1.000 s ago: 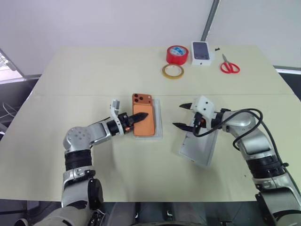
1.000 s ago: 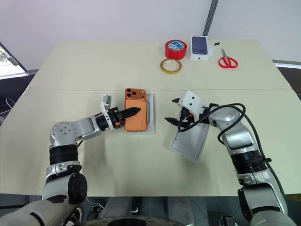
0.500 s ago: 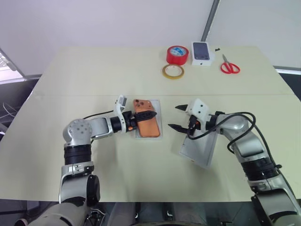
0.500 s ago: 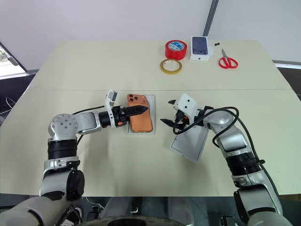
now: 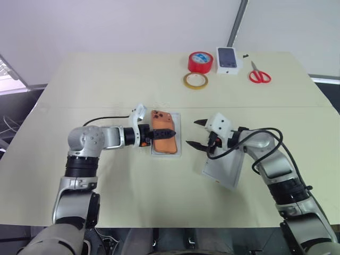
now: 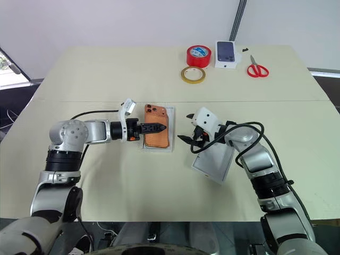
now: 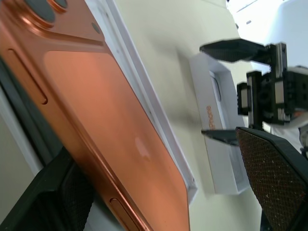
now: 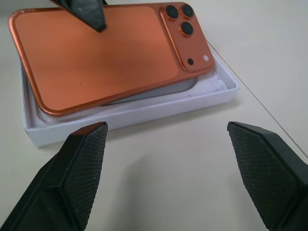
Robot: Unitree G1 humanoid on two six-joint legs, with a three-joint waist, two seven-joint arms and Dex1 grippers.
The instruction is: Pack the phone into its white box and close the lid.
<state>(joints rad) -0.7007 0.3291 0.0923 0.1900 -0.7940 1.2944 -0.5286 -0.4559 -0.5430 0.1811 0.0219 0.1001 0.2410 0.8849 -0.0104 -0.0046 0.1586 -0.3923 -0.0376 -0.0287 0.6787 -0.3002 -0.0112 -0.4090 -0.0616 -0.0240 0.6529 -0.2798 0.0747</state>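
The phone (image 6: 157, 133) lies camera side up over the box (image 6: 171, 131), but skewed — in the right wrist view one long edge rides on the box wall instead of sitting inside it. The left gripper (image 6: 154, 127) hangs over the phone with its jaws spread wide, one black finger above the orange back, gripping nothing. The right gripper (image 6: 188, 127) is just across the box from it, jaws also wide and empty, and the lid (image 6: 215, 162) lies open side up under and behind that arm.

The step in hand looks to be seating the phone. To do it well, I'd say the left finger should press gently on the raised edge, nudging it toward the right gripper's side until the corners line up with the walls and the phone drops flat. A hard shove risks sliding the light box across the table — the right gripper could steady the near wall. Only then is the lid worth fetching.
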